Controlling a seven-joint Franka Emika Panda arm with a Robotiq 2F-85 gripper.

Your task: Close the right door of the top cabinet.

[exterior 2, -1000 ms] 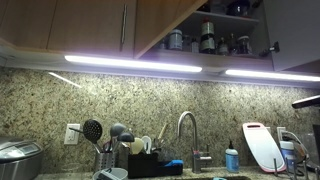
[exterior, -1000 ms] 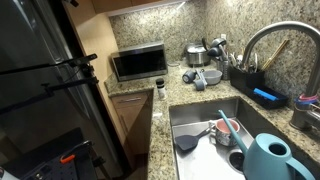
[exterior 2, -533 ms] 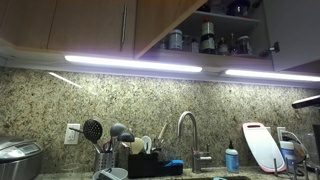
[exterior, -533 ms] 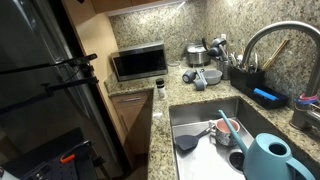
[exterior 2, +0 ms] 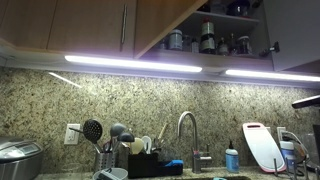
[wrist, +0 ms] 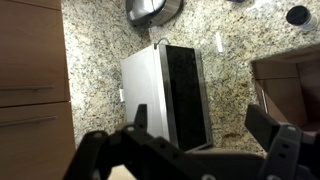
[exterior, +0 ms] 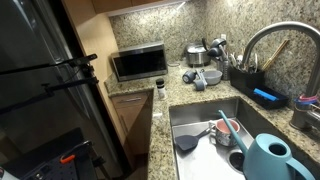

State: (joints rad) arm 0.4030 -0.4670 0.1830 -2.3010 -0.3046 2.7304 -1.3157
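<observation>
The open door [exterior 2: 160, 20] of the top cabinet [exterior 2: 60, 22] likely hangs well above the spread, empty fingers [wrist: 283, 150], which face the microwave [wrist: 170, 95].

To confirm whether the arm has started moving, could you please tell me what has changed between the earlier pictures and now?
Nothing visibly changed. The top cabinet has its right door open as before, and the microwave and faucet have not moved.
</observation>
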